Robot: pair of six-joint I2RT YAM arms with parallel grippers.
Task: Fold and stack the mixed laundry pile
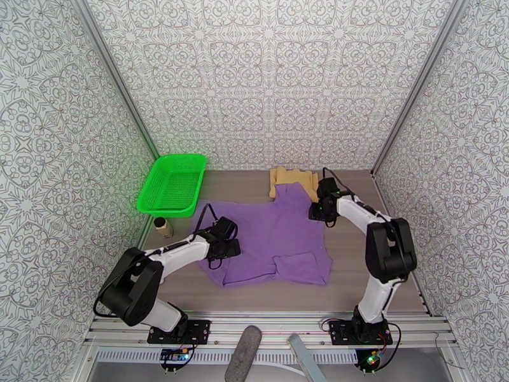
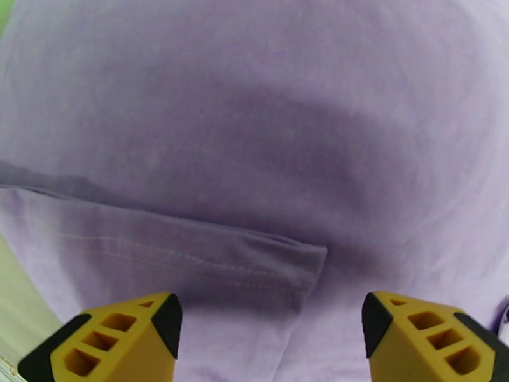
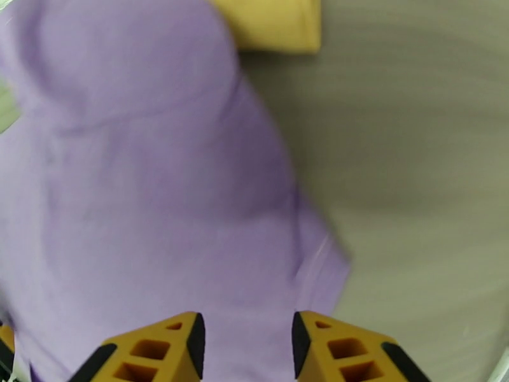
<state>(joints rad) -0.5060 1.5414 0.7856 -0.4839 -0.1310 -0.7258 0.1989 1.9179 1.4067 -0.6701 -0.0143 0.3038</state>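
Purple T-shirt (image 1: 280,237) lies spread, mostly flat, at the centre of the table (image 1: 267,297). Its top end reaches toward the upper middle of the overhead view and just touches the mustard garment (image 1: 294,179). That one sits bunched small against the far edge, likely parked there so the shirt has room to be worked. Green basket (image 1: 172,186) stands in the upper left, apart from both garments.

Left gripper (image 2: 272,313) hangs low over the shirt's left side. Its jaws stand wide with nothing between them. In the left wrist view a stitched hem flap (image 2: 191,249) lies doubled over just ahead of the fingertips. Judgement: it is placed to take that edge.

Right gripper (image 3: 248,335) sits over the shirt's right edge, upper right of the cloth in the overhead view, where purple meets bare table. Its jaws are set narrow but parted. Cloth shows through the gap, and I see no fold pinched there.

Judgement: the shirt is laid out but not yet folded. One arm is stationed on each side so the edges can be lifted together.
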